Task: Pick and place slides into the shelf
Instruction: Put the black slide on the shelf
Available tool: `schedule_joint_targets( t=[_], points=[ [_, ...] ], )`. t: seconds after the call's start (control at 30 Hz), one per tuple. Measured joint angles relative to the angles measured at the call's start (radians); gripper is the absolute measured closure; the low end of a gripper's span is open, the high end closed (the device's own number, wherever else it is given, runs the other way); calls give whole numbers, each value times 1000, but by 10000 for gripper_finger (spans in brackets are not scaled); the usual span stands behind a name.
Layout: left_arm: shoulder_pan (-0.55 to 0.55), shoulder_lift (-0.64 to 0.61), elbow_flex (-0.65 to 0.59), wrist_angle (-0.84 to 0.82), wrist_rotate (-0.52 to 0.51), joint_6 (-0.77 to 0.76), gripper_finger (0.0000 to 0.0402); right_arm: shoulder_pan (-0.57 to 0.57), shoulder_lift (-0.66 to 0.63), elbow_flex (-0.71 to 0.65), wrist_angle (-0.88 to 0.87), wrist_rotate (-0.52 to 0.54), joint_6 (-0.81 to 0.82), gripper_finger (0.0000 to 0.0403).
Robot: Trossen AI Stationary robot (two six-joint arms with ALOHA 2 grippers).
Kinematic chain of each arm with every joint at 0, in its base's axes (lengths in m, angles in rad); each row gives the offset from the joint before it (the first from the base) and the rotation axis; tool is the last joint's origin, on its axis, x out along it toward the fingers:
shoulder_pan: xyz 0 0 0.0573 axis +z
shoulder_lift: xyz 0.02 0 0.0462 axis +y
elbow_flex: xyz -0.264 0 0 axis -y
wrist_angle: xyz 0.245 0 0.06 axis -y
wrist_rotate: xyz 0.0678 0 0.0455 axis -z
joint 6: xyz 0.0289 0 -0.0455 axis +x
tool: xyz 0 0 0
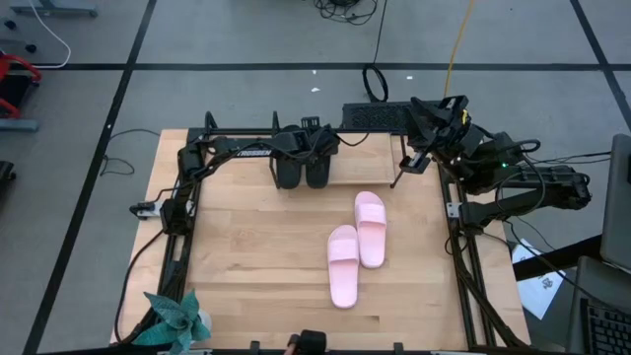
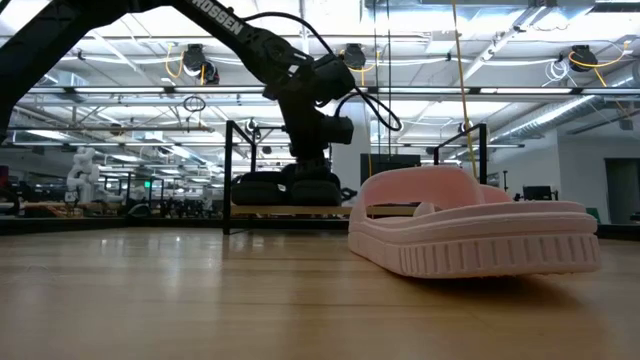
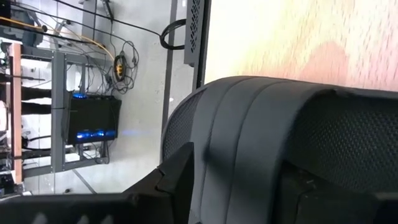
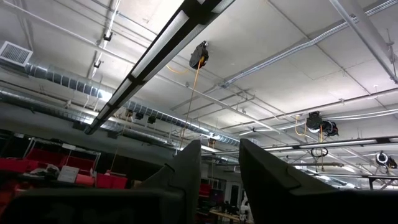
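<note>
Two black slides (image 1: 301, 170) stand side by side, soles down, on the low wooden shelf (image 2: 290, 210) at the table's far edge. My left gripper (image 1: 315, 138) reaches in from the left along the far edge and is down on the right-hand black slide (image 2: 318, 186). The two pink slides (image 1: 370, 227) (image 1: 343, 264) lie sole down on the table's middle, overlapping a little; one fills the low view (image 2: 470, 235). My right arm (image 1: 463, 148) is folded at the far right corner, its gripper (image 4: 221, 168) open and pointing at the ceiling. My left gripper holds the right-hand black slide by its wide strap (image 3: 249, 143). One finger (image 3: 177, 177) lies against the strap's edge, and the other is hidden by the strap. It comes from above, pointing down. The slide sits on the shelf board, beside the other black slide.
Thin black uprights (image 2: 228, 170) (image 2: 485, 150) stand at the shelf's ends. A teal leafy plant (image 1: 177, 318) sits at the near left corner. Black frame rails run along the table's left and right edges. Bare shelf board (image 1: 370, 148) lies right of the black slides.
</note>
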Motion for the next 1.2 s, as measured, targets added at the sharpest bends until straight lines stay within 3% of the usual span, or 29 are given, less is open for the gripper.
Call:
schedule_joint_targets(
  t=[1.2],
  points=[
    [-41, 0, 0, -30, -51, -34, 252, 0, 0, 0, -10, 0, 2, 305]
  ],
)
